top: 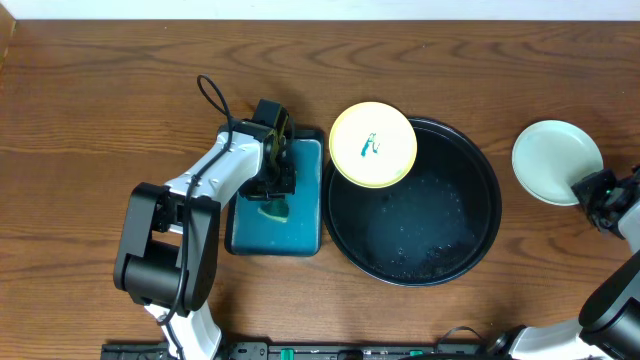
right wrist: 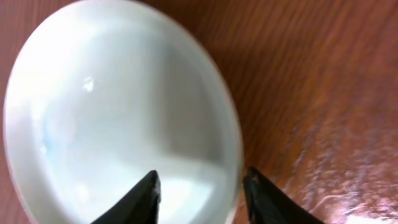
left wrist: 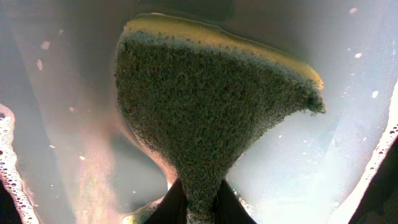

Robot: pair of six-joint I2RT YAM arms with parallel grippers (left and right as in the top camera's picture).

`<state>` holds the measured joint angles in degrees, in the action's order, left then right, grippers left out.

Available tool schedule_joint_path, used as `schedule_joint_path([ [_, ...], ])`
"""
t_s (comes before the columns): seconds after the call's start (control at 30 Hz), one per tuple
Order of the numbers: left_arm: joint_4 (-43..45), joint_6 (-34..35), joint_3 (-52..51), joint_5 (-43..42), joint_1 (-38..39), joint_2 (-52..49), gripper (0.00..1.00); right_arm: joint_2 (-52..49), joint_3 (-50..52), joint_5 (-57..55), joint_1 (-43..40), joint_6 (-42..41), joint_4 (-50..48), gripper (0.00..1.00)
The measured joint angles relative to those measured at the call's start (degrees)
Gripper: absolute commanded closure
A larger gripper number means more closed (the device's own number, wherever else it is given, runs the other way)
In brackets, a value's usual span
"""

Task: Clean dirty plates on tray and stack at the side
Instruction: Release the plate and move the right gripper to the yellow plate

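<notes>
A yellow plate with a teal scribble stain lies tilted over the upper-left rim of the round black tray. On the wood to the right of the tray sits a pale mint plate, which looks free of stains. My right gripper is at its near right edge, open, one finger over the plate's inside and the other outside the rim. My left gripper is over the small teal tray, shut on a yellow-and-green sponge.
The rectangular teal tray stands just left of the black tray and holds foamy water. Droplets and suds speckle the black tray's floor. Bare wood table lies all around.
</notes>
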<state>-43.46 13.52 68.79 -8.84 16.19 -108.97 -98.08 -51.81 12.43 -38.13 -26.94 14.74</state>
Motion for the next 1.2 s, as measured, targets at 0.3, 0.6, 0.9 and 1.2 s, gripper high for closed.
schedule_joint_path([
  [0.3, 0.0, 0.0, 0.0, 0.0, 0.0, 0.0, 0.89, 0.1, 0.0, 8.8, 0.4, 2.5, 3.1, 0.50],
  [0.6, 0.0, 0.0, 0.0, 0.0, 0.0, 0.0, 0.89, 7.9, 0.0, 10.4, 6.7, 7.5, 7.0, 0.53],
  [0.9, 0.0, 0.0, 0.0, 0.0, 0.0, 0.0, 0.89, 13.0, -8.7, 10.1, 20.0, 15.4, 20.7, 0.55],
  [1.2, 0.0, 0.0, 0.0, 0.0, 0.0, 0.0, 0.89, 13.2, -22.7, 5.0, 30.8, 23.9, 33.4, 0.67],
])
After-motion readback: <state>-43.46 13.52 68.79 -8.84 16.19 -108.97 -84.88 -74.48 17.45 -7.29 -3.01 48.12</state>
